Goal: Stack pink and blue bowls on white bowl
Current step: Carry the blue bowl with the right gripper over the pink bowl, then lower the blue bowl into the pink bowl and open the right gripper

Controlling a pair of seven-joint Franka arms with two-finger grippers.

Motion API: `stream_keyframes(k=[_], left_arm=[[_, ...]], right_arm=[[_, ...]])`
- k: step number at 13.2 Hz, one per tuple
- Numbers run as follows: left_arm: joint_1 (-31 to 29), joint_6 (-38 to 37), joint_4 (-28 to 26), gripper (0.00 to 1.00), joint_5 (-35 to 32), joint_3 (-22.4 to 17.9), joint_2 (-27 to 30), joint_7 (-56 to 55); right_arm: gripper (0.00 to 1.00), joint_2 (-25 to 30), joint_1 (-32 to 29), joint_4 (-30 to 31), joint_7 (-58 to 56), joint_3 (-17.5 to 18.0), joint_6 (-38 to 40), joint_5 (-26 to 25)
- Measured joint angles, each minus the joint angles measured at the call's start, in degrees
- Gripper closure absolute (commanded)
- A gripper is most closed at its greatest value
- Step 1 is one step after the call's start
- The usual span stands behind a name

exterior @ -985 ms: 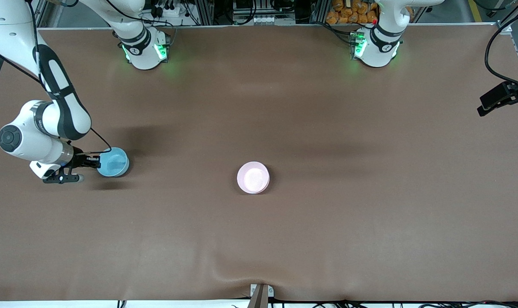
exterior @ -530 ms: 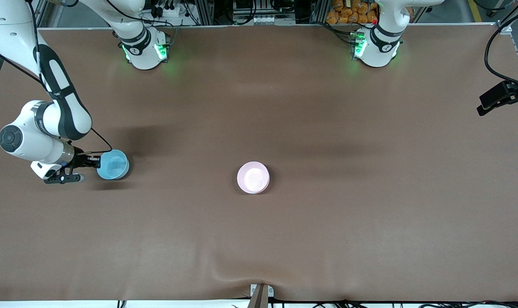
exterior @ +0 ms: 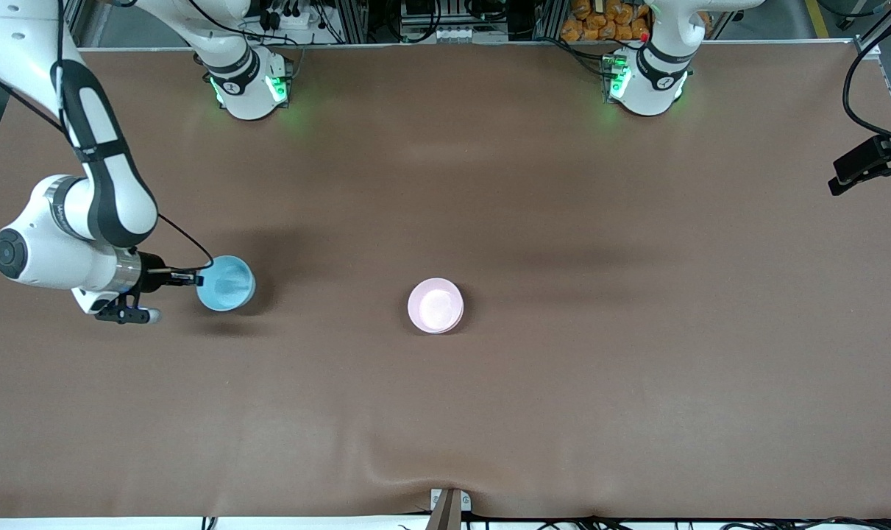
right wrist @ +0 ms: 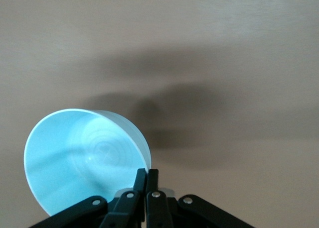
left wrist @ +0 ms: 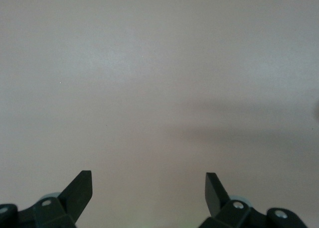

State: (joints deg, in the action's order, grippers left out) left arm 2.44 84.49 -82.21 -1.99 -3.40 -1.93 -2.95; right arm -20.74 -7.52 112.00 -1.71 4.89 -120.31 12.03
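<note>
My right gripper (exterior: 193, 279) is shut on the rim of the light blue bowl (exterior: 226, 283) and holds it tilted above the table, toward the right arm's end. In the right wrist view the fingers (right wrist: 146, 175) pinch the blue bowl's (right wrist: 79, 158) wall. The pale pink bowl (exterior: 435, 305) sits at the table's middle. A second rim seems to show under it, so the white bowl is mostly hidden. My left gripper (exterior: 842, 177) waits open over the left arm's end of the table, and in the left wrist view (left wrist: 148, 185) it holds nothing.
The brown table cover (exterior: 563, 383) has a raised wrinkle near the front edge at the middle (exterior: 416, 471). The two arm bases (exterior: 250, 85) (exterior: 644, 81) stand along the table's back edge.
My right gripper has lifted the blue bowl off the table, tilted it and carried it toward the table's middle. The left gripper has drifted slightly toward the table's end.
</note>
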Motion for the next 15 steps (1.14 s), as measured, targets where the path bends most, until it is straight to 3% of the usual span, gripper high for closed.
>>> stream_keyframes(k=[5,8,15], left_arm=[[0.16,-0.09,-0.02,0.00,0.03,0.32,0.00,0.06],[0.23,-0.13,-0.02,0.00,1.46,0.32,0.12,0.06],[0.23,-0.83,-0.07,0.00,1.87,0.28,0.43,0.06]], right_arm=[[1.00,0.53,16.57,-8.42,22.03,0.70,2.57,0.61],[1.00,-2.55,25.39,-13.36,31.99,0.74,1.56,1.55],[1.00,-13.17,32.79,-22.36,44.44,0.59,-3.73,3.53]])
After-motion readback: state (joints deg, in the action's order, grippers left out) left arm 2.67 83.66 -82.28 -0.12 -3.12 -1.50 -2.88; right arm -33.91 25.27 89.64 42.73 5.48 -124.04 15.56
